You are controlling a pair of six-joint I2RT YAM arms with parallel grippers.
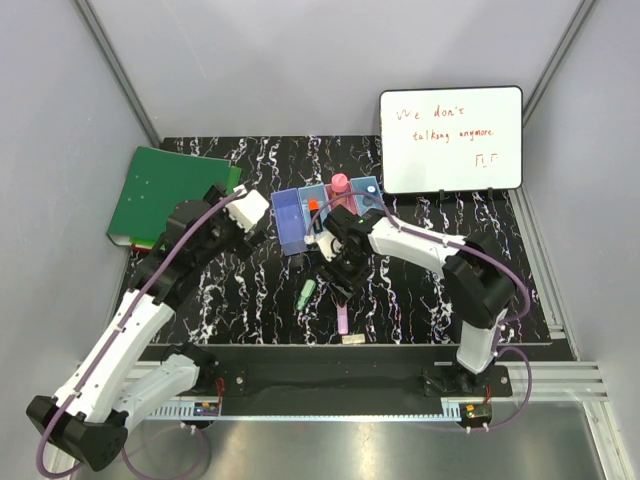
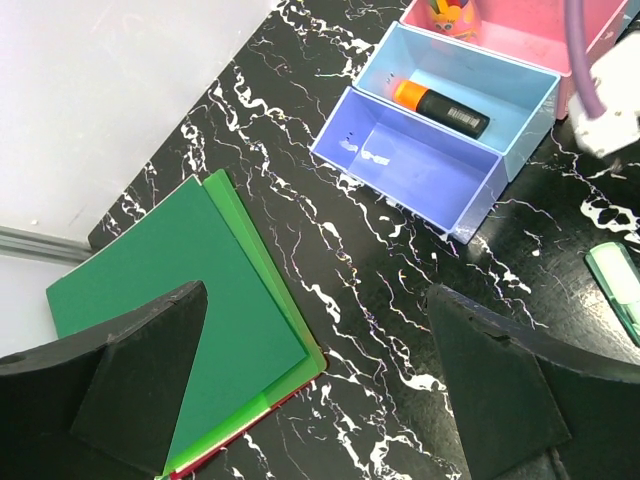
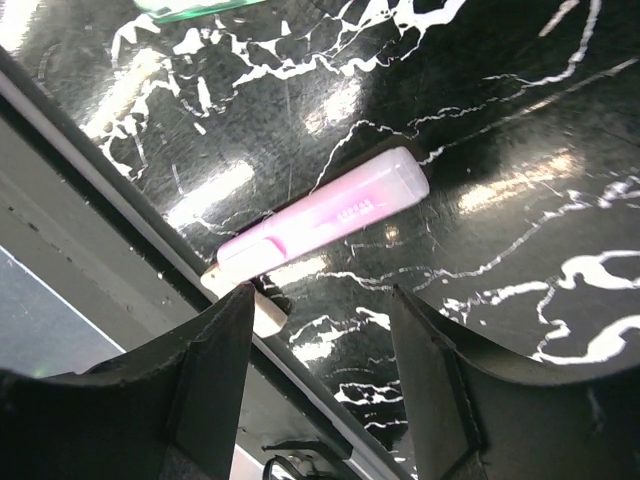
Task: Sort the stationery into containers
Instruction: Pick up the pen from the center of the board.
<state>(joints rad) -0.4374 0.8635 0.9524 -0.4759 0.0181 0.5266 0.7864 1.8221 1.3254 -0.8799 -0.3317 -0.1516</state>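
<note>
left claw (image 2: pixel 318 300): jaws wide apart, nothing between them. Hangs over the counter (image 2: pixel 380 270), between the green binder (image 2: pixel 180 300) and the containers (image 1: pixel 290 215).
right claw (image 3: pixel 322 295): jaws apart, nothing gripped. Sits low over the near strip of the counter, with the pink highlighter (image 3: pixel 320 225) just beyond the fingertips.
near edge: pink highlighter lies flat, roughly end-on to the counter's near edge and close to it. Beige eraser (image 3: pixel 265 315) sits right at that edge, just beside the highlighter's paler end.
open room: bare marble between the binder and the containers, and also left of the green highlighter (image 1: pixel 306 292). The right arm reaches in across the right half of the counter.
containers: four joined bins in a row at mid counter, toward the back. Whiteboard (image 1: pixel 450 140) stands behind them to the right.
contents: orange-capped black marker (image 2: pixel 440 105) lies in the light blue bin (image 2: pixel 535 120). Pink-capped tube (image 1: pixel 340 182) stands upright in the pink bin (image 1: pixel 352 203).
looks: pink highlighter has a translucent pale body with small print and glare along its side. Green highlighter is translucent and lies loose on the counter between the bins and the pink one, apart from both.
</note>
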